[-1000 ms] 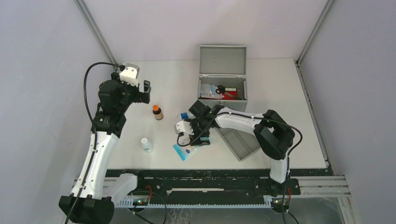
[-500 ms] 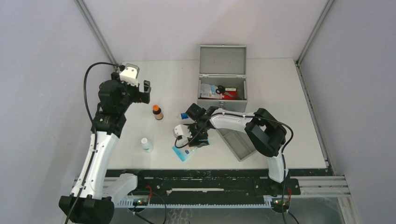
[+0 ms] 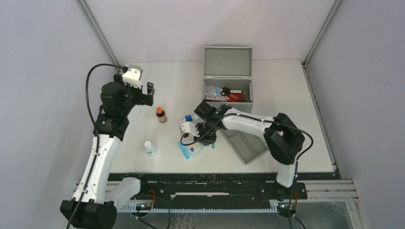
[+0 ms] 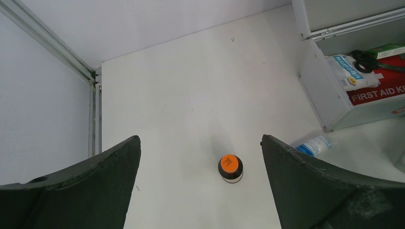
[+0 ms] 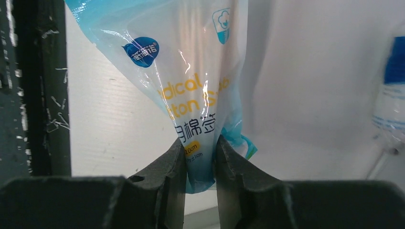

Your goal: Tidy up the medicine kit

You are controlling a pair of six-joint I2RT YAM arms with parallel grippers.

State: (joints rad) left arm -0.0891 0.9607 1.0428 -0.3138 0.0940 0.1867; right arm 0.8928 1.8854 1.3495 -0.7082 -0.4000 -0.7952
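Showing the pick-up step in hand, a blue-and-clear plastic cotton-swab packet is pinched at one end by the right gripper, while the left gripper is held spread wide. A carry into the open-lidded grey metal medicine kit, set at the far edge of the white table, is judged due next.

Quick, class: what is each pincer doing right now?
Left pincer: open, holding nothing.
Right pincer: closed on the blue cotton swab packet.
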